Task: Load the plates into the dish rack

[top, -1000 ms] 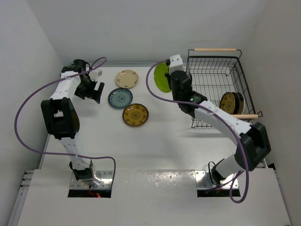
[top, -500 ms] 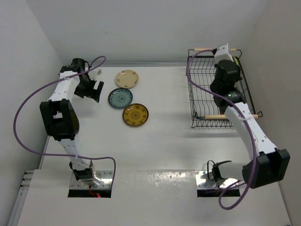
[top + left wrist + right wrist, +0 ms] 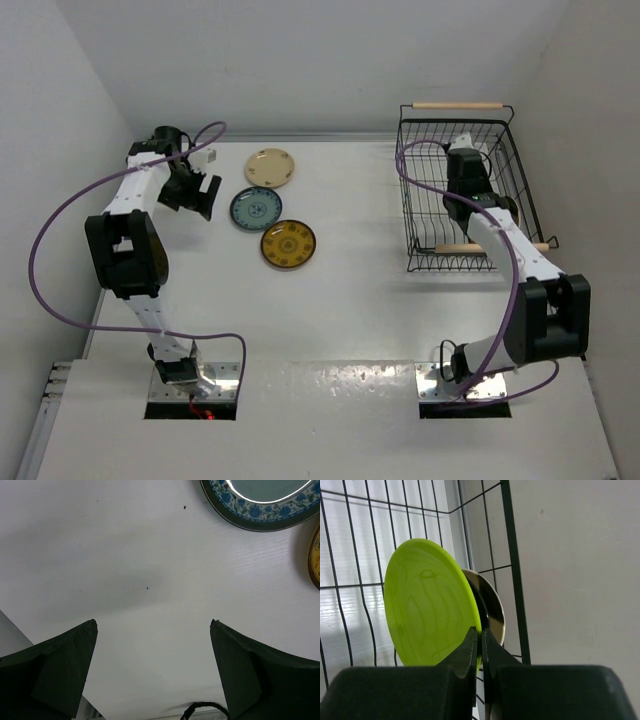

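Inside the wire dish rack [image 3: 457,104], the right end effector [image 3: 480,634] pinches a round lime plate [image 3: 427,605] (left end effector [image 3: 152,626] gapes).

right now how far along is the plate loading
Done: at least one darker plate stands in the dish rack. In hand: the right gripper pinches the lime green plate upright in front of it. Left: beige plate, blue patterned plate and brown-and-yellow plate on the table; left gripper open.
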